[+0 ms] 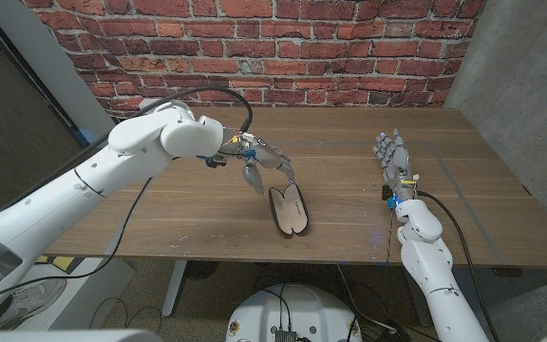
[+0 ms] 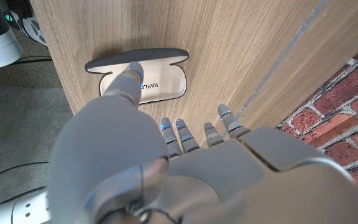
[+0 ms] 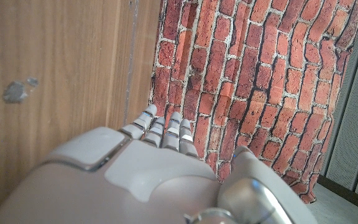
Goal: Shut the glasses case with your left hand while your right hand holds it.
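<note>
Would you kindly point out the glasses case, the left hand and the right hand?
glasses case (image 1: pixel 289 209): head view, on its open inside.
left hand (image 1: pixel 259 163): head view, on the back of the hand.
right hand (image 1: pixel 393 160): head view, on the middle of the hand.

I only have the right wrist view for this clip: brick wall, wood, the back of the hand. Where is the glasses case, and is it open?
Observer: The head view shows the glasses case lying open near the table's front edge, at the middle.
Operator: Is the right hand on it?
Observer: No. The right hand stands apart from it, fingers extended, holding nothing.
Operator: And the left?
Observer: The left hand hovers just behind the case, a fingertip reaching down toward its far end; I cannot tell whether it touches.
</note>
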